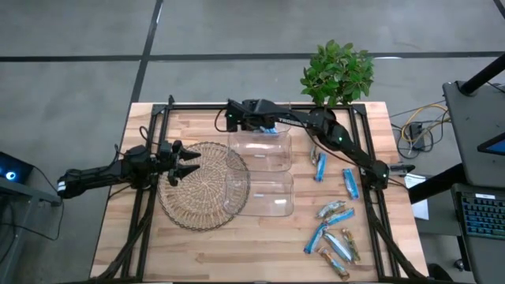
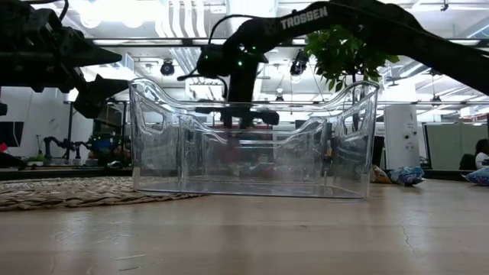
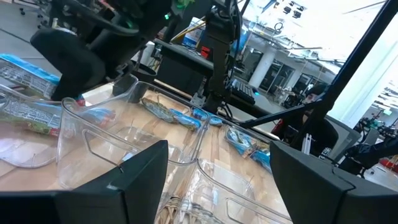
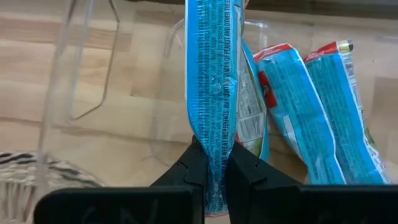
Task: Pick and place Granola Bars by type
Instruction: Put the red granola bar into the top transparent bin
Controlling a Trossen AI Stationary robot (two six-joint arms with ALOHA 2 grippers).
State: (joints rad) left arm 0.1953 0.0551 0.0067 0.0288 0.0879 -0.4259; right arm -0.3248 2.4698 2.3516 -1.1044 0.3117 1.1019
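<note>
The right pincer (image 4: 214,171) is closed tight on the end of one blue granola bar (image 4: 210,68) and holds it over the far clear bin (image 1: 260,150), where other blue bars (image 4: 292,106) already lie. I judge this is the placing step; next it needs only to lower and let go. Loose bars (image 1: 335,237) wait on the worktop (image 1: 197,252). The left pincer (image 1: 185,162) hangs open over a woven mat (image 1: 197,201), near the second bin (image 1: 264,197)
</note>
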